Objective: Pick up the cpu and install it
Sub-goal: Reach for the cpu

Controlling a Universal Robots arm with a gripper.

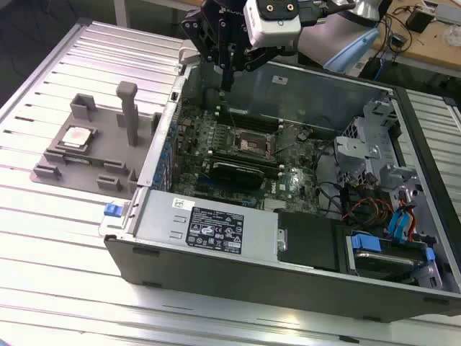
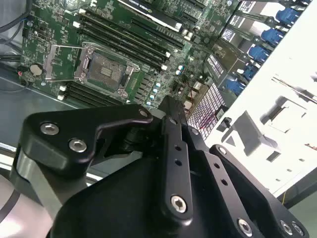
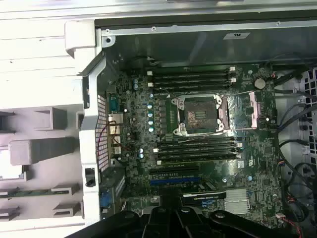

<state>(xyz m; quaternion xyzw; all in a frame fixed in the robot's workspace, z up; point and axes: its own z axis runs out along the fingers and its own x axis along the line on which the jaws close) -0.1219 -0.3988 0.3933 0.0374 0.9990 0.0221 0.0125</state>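
Note:
The cpu (image 1: 75,137), a small square chip with a silvery top, lies flat in a recess of the grey holder (image 1: 97,155) on the exterior view's left, outside the computer case. My gripper (image 1: 227,81) hangs above the far wall of the open case (image 1: 216,263), well away from the cpu, and nothing shows in it. Below it, the motherboard's socket (image 1: 250,145) sits bare. Both wrist views look down on this socket (image 3: 200,115) (image 2: 106,70), with its metal lid (image 3: 253,107) folded aside. The gripper's black body (image 2: 171,163) (image 3: 178,222) is close to the cameras.
The grey holder carries an upright post (image 1: 128,112) and raised blocks around the cpu. Inside the case, memory slots (image 3: 190,79) flank the socket, a black card (image 1: 238,173) lies near it, and drive cages with cables (image 1: 382,187) stand on the exterior view's right. Ribbed metal tabletop (image 1: 57,238) surrounds everything.

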